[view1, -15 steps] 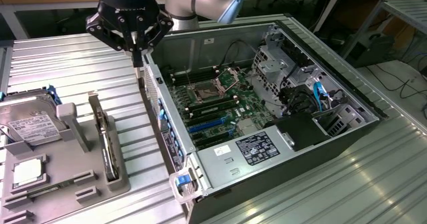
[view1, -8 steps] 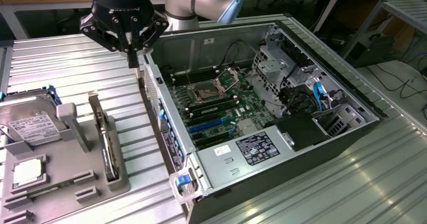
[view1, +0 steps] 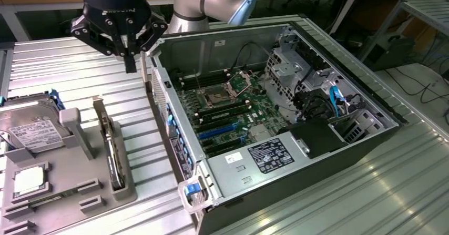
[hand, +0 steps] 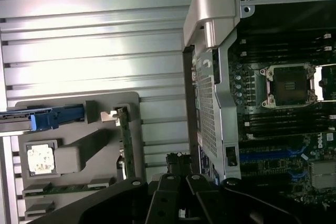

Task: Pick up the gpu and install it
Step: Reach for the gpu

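The black multi-link gripper [view1: 130, 65] on the silver robot arm hangs with its two slim fingers pressed together and nothing between them, above the ribbed metal table [view1: 70, 72]. Its tips sit just beside the rear corner of the open black and grey computer case [view1: 210, 40], outside the case wall. The gpu [view1: 112, 151], a thin dark flat card with a silver metal bracket at one end, stands on its long edge in a slot of the grey moulded holder [view1: 84, 193]. It lies lower in the exterior view and slightly to that view's left of the fingertips, clear of them and untouched. In the same holder, a silver hard drive with a white label [view1: 28, 127] and a small square silver chip [view1: 28, 180] sit further to the exterior view's left. The green motherboard [view1: 232, 109] lies exposed inside the case.
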`<action>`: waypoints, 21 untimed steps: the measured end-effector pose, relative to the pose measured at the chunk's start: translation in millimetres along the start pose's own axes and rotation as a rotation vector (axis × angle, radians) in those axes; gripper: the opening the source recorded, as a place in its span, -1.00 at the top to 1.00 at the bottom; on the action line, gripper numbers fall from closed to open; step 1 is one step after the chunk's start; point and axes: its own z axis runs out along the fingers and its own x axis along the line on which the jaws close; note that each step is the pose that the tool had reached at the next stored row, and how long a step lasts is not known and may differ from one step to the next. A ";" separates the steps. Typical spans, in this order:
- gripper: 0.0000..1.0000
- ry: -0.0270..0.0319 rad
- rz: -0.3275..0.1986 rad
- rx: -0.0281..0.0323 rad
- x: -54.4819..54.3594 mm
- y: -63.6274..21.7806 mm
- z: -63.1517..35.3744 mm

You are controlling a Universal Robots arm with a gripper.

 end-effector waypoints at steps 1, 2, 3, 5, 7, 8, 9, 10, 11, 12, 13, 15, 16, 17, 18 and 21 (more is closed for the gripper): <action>0.79 0.0001 0.000 0.0001 1.6 -0.1 -0.1; 0.79 0.0000 0.000 0.0000 3.9 -0.3 -0.1; 0.79 0.0000 0.000 0.0000 6.5 -0.5 -0.2; 0.79 0.0000 0.000 0.0001 10.8 -0.8 -0.3; 0.79 0.0000 0.000 0.0000 15.9 -1.2 -0.5; 0.79 0.0000 0.000 0.0000 17.7 -1.3 -0.5; 0.79 0.0000 0.000 0.0000 19.7 -1.5 -0.5; 0.79 0.0000 0.000 0.0000 21.5 -1.6 -0.6; 0.79 0.0001 0.000 0.0000 23.4 -1.8 -0.7; 0.79 0.0001 0.000 0.0000 25.1 -1.9 -0.7; 0.79 0.0001 0.000 0.0000 27.0 -2.0 -0.8; 0.79 0.0000 0.000 0.0000 31.0 -2.4 -0.9; 0.79 0.0000 0.000 0.0000 32.7 -2.5 -0.9; 0.79 0.0000 0.000 0.0000 34.6 -2.6 -1.0; 0.79 0.0000 0.000 0.0000 36.3 -2.8 -1.0; 0.79 0.0000 0.000 0.0000 42.0 -3.3 -1.1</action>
